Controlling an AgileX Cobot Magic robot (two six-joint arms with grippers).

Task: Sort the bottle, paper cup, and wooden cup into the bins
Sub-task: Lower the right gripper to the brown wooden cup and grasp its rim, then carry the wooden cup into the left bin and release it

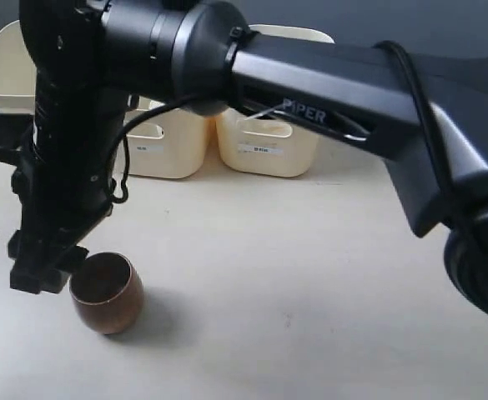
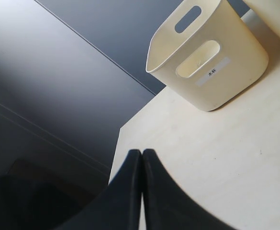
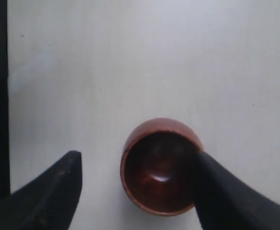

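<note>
Straddling one wall of the squat, rounded dark-brown wooden cup (image 3: 160, 166), the right gripper (image 3: 137, 184) stood wide apart: one black finger (image 3: 226, 191) over the rim, the other finger (image 3: 51, 191) clear outside. Cup upright on the pale table (image 1: 310, 275), near its front left part. Left gripper (image 2: 142, 165): fingers pressed together, empty, above the table edge. Three cream plastic bins (image 1: 269, 146) along the back, well apart from the cup.

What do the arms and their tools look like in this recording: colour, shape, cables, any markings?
The right arm is matte black, built of thick rounded links and cylindrical joints. Pale lettering on it reads PIPER. A thin black cable loops beside the wrist. The right tool and left tool have smooth black fingers tapering toward their tips.
</note>
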